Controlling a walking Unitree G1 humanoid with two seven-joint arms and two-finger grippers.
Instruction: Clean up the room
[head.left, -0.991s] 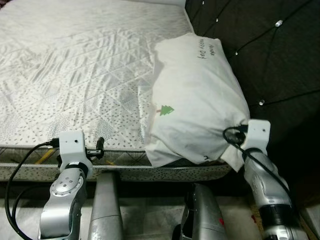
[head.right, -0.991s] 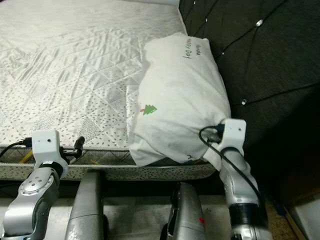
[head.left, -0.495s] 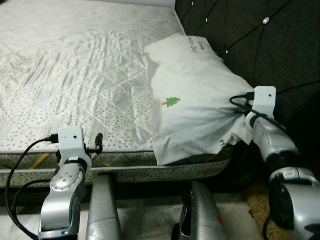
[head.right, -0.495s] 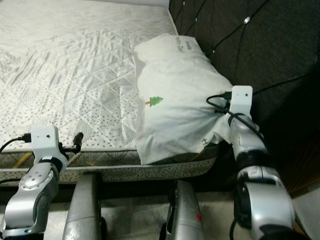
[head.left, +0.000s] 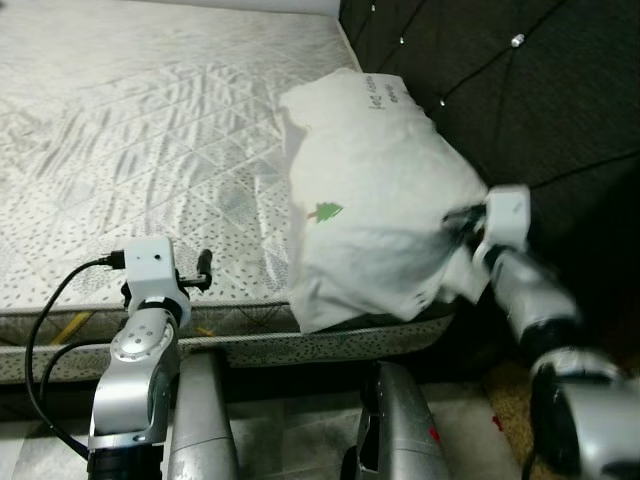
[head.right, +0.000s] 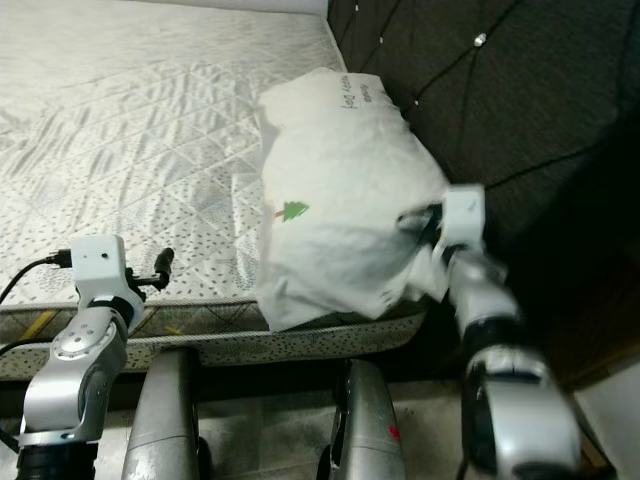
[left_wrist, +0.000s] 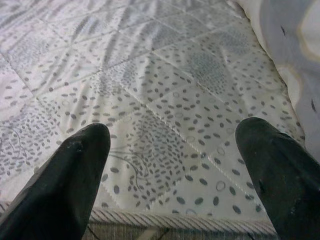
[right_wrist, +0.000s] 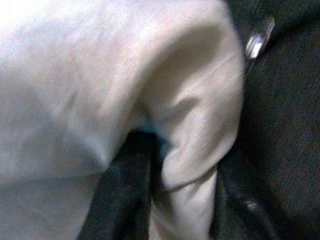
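With your right gripper (right_wrist: 170, 200) clenched on the corner of the white pillow (head.left: 370, 200) at centre right against the dark headboard (head.left: 540, 90), place it squarely on the mattress (head.left: 150, 130), your left gripper (left_wrist: 172, 165) spread idle at lower left.

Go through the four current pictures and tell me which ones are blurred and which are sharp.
Left eye view: the right gripper and its arm smear with motion, while the mattress and left gripper stay crisp. Right eye view: the same smear at the pillow. Left wrist view: sharp, the dotted quilting clear. Right wrist view: soft and blurred all over, the headboard dark.
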